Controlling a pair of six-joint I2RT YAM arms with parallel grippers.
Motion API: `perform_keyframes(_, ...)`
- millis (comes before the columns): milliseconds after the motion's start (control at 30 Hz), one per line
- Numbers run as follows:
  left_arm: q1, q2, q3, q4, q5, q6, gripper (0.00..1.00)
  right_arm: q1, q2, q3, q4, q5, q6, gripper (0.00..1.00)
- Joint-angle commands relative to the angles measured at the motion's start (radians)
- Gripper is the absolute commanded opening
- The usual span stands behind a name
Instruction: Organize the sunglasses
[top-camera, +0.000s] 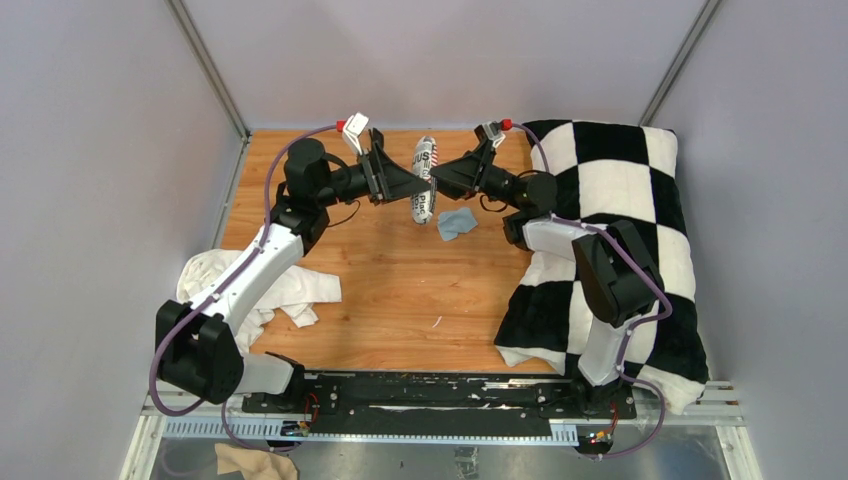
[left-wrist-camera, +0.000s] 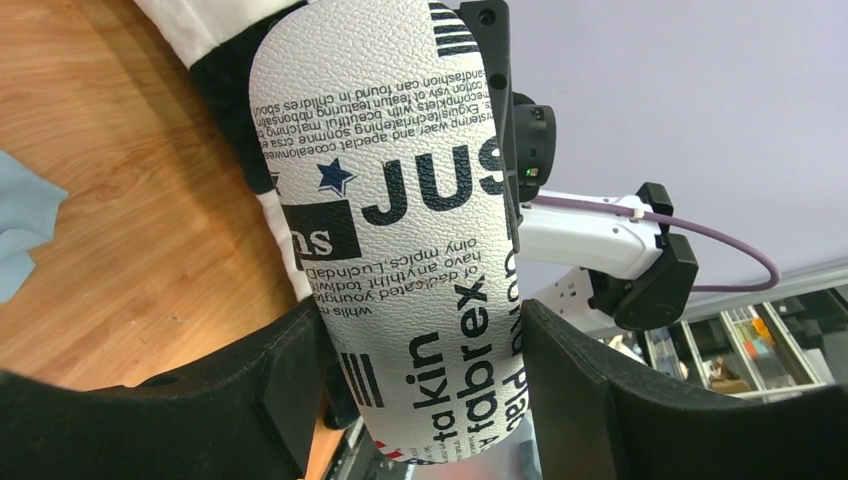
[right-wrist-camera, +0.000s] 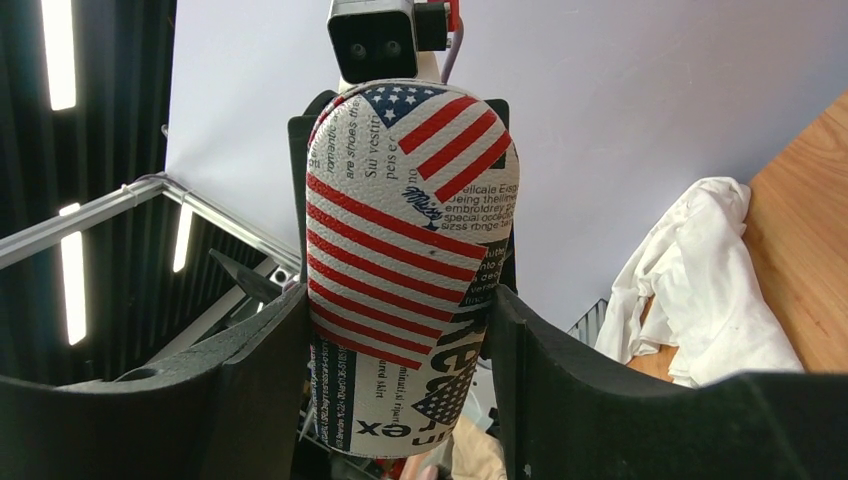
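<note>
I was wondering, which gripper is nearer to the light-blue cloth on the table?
Right. The right gripper meets the raised case on the side facing the cloth; the left gripper reaches in from the case's far side.

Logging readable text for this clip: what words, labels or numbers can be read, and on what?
"JUS": big dark letters on the case, cut off at the edge.
"ns": white on a black box, same case.
"kin", "tabrex": bold, lower down; first letter unsure.
"ex": near its bottom, right wrist view.
Fine print: too small to trust.
</note>
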Motion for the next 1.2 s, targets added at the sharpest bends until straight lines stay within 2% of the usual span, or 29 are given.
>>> perform_keyframes(0,0.005,-0.032,-0.009,0.048,0.020,-0.016,0.00,0.025,0.019,0.019,0.062,-0.001,-0.002,0.38)
perform_keyframes(100,0.009,-0.036,-0.015,0.048,0.017,-0.019,0.00,0.026,0.015,0.017,0.061,-0.001,-0.004,0.15)
perform_keyframes(167,0.010,-0.032,-0.019,0.048,0.011,-0.028,0.22,0.025,0.016,0.013,0.060,0.002,-0.006,0.03)
perform_keyframes(267,0.011,-0.031,-0.026,0.048,-0.003,-0.036,0.50,0.024,0.016,0.008,0.060,0.009,-0.010,0.00)
perform_keyframes(400,0.011,-0.028,-0.030,0.048,-0.012,-0.042,0.67,0.024,0.018,0.002,0.060,0.021,-0.015,0.00)
perform_keyframes(600,0.011,-0.021,-0.039,0.048,-0.016,-0.038,0.81,0.024,0.020,0.003,0.054,0.022,-0.022,0.00)
perform_keyframes(800,0.011,-0.024,-0.047,0.048,-0.023,-0.037,0.81,0.025,0.022,-0.010,0.047,0.027,-0.029,0.00)
perform_keyframes(933,0.011,-0.021,-0.049,0.048,-0.026,-0.036,0.72,0.024,0.020,-0.009,0.050,0.026,-0.028,0.00)
perform_keyframes(1100,0.011,-0.015,-0.047,0.048,-0.035,-0.038,0.48,0.026,0.024,-0.013,0.050,0.022,-0.029,0.00)
perform_keyframes(1167,0.011,-0.010,-0.046,0.048,-0.034,-0.037,0.29,0.024,0.026,-0.016,0.051,0.021,-0.028,0.00)
